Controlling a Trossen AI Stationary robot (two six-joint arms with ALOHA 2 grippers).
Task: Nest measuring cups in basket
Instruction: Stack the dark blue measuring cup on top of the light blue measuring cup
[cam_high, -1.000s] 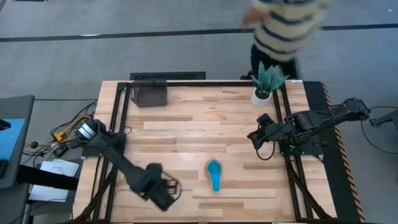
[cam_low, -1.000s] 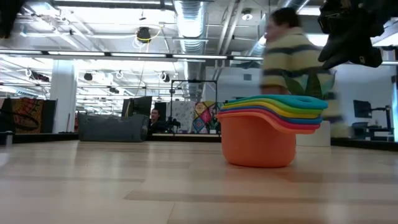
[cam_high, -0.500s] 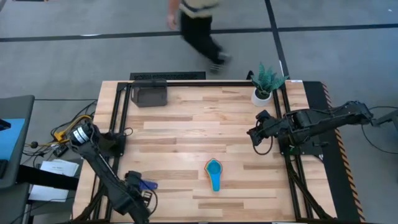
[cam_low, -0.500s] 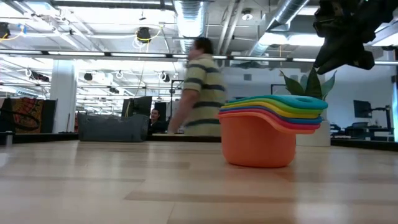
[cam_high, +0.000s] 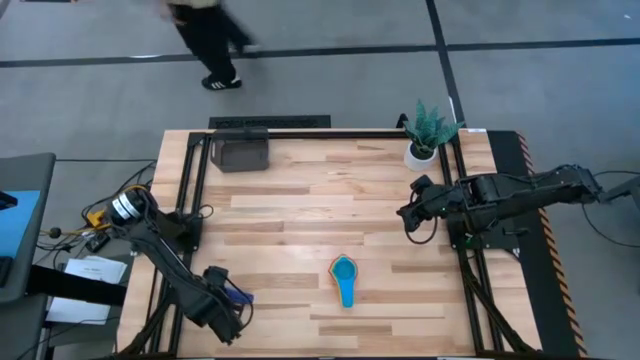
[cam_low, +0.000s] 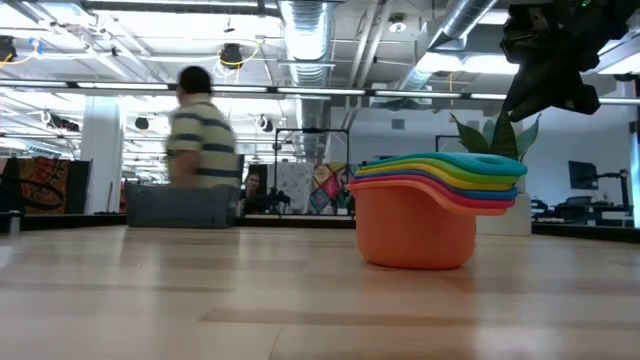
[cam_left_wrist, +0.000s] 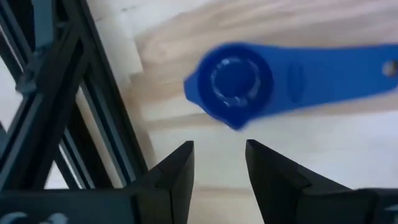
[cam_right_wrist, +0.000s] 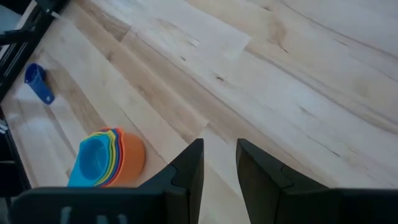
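Note:
A nested stack of measuring cups (cam_high: 343, 276), orange outermost and light blue innermost, stands upright on its base at the table's near middle, handles toward the near edge. It also shows in the low view (cam_low: 430, 210) and the right wrist view (cam_right_wrist: 106, 158). A small dark blue cup (cam_left_wrist: 233, 81) lies alone near the near left corner (cam_high: 233, 296), its handle (cam_left_wrist: 336, 71) flat on the wood. My left gripper (cam_left_wrist: 219, 168) is open just short of it (cam_high: 222, 316), touching nothing. My right gripper (cam_high: 410, 216) is open and empty, held above the table at the right. The dark grey basket (cam_high: 240, 152) stands at the far left.
A white pot with a green plant (cam_high: 424, 140) stands at the far right corner, close behind my right arm. The black frame rails (cam_left_wrist: 93, 106) run along the table's left edge beside my left gripper. A person (cam_low: 200, 140) walks beyond the far edge.
My left gripper has gone toward the table's left edge. The small dark blue cup, hidden a second ago, now lies bare just beyond its fingers. The person behind the table has walked from the right to the left.

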